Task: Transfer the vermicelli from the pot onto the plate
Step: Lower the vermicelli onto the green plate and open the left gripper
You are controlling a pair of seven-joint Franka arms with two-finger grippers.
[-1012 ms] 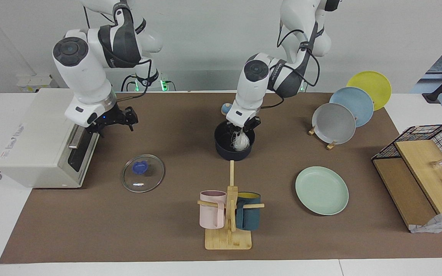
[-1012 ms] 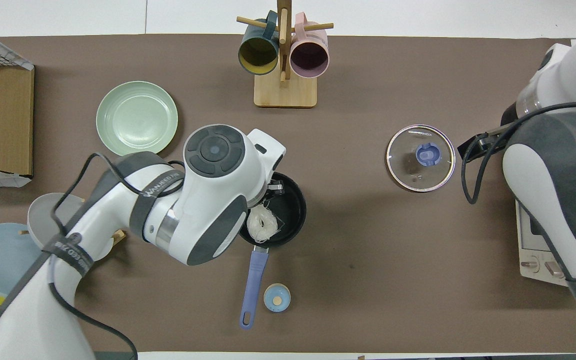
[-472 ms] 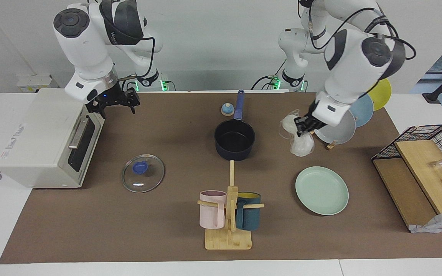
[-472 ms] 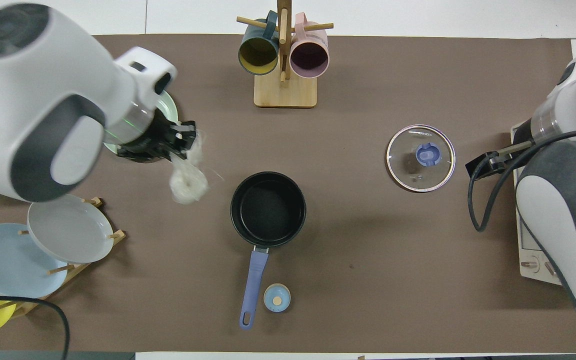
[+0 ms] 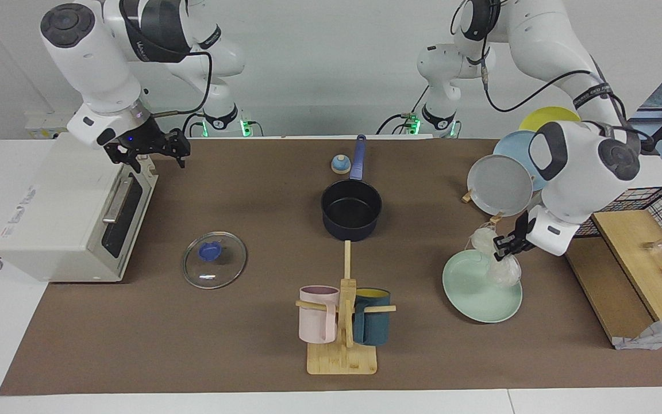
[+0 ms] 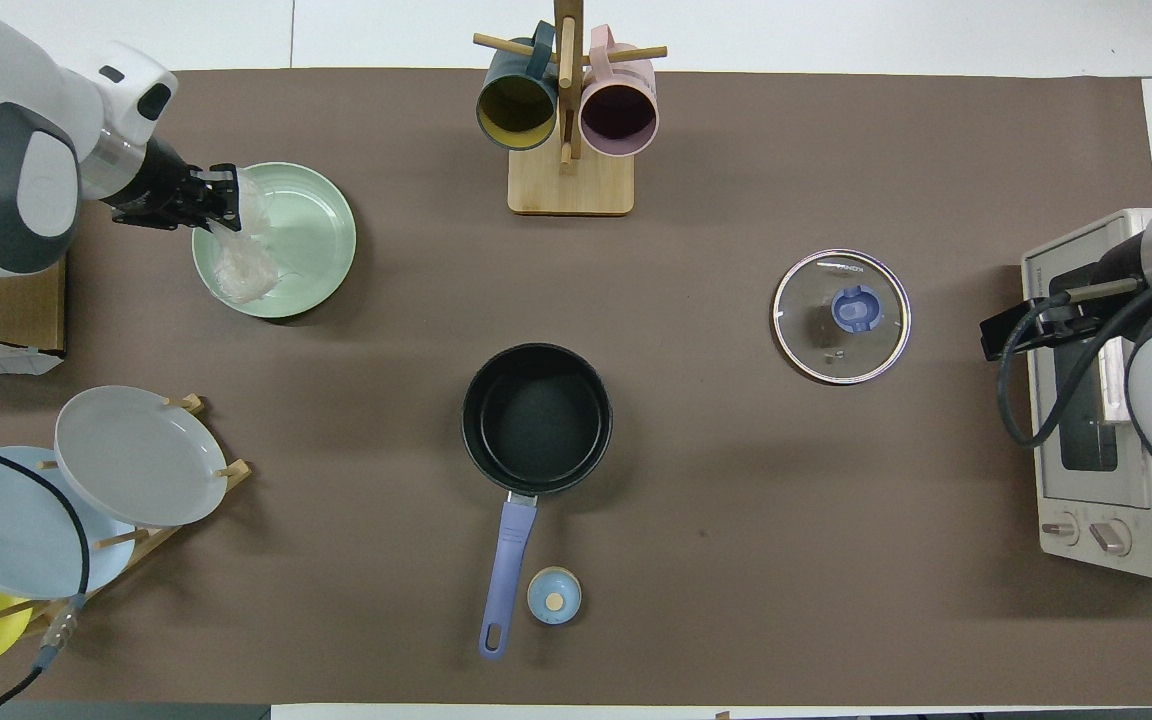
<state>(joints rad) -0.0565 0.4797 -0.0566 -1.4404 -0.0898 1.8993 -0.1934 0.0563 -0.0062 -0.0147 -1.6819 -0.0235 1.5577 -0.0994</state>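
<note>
- Two grippers in play. Left gripper [image 5: 503, 244] [image 6: 221, 195] is pinched on the vermicelli [image 5: 497, 261] [image 6: 241, 255], gripping the wrapping where the two bundles join.
- One bundle sits level with the fingers; the other hangs just below them, over the mint-green plate [image 5: 469, 296] [image 6: 311, 235].
- Facing view: lower bundle is over the part of the plate nearer the robots. Cannot tell if it touches the plate.
- Overhead view: gripper is over the plate's rim, on the side toward the left arm's end of the table.
- Plate lies flat on the brown mat [image 5: 250, 345] [image 6: 736, 550], farther from the robots than the plate rack [image 5: 495, 218] [image 6: 186, 465] holding grey, light blue and yellow plates.
- Pot [image 5: 351, 214] [image 6: 537, 418] is empty, mid-table, well apart from the plate; blue handle points toward the robots.
- Small blue knob-like object [image 5: 340, 164] [image 6: 554, 596] stands just beside the handle.
- Glass lid [image 5: 214, 260] [image 6: 841, 316] lies flat on the mat, toward the right arm's end of the table.
- Mug tree [image 5: 343, 322] [image 6: 568, 130] with a pink and a dark teal mug is farther from the robots than the pot.
- Right gripper [image 5: 147, 149] [image 6: 1021, 325] hangs over the toaster oven [image 5: 61, 207] [image 6: 1101, 400], fingers spread, holding nothing; that arm waits.
</note>
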